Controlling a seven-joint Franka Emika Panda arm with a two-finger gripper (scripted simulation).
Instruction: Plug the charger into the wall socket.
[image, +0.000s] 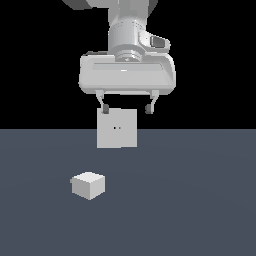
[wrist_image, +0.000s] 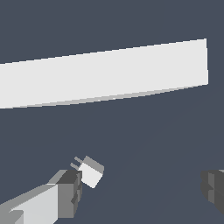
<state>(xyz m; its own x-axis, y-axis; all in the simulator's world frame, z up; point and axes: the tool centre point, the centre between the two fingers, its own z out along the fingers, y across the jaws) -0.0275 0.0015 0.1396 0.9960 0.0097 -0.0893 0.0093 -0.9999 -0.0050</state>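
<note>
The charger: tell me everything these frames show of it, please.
The charger is a small plain white cube-like block with a matte, unmarked look, lying on the dark grey floor. In the exterior view it sits toward that view's left, in front of the upright wall socket and apart from it. The wrist view shows two short prongs sticking out of one face. The gripper hangs open above, not touching it. Only the floor touches it.

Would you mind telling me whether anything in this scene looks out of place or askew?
Nothing looks damaged or spilled. The charger lies on the floor, apart from the upright wall socket and turned at an angle to it. The gripper hangs open above, holding nothing.
</note>
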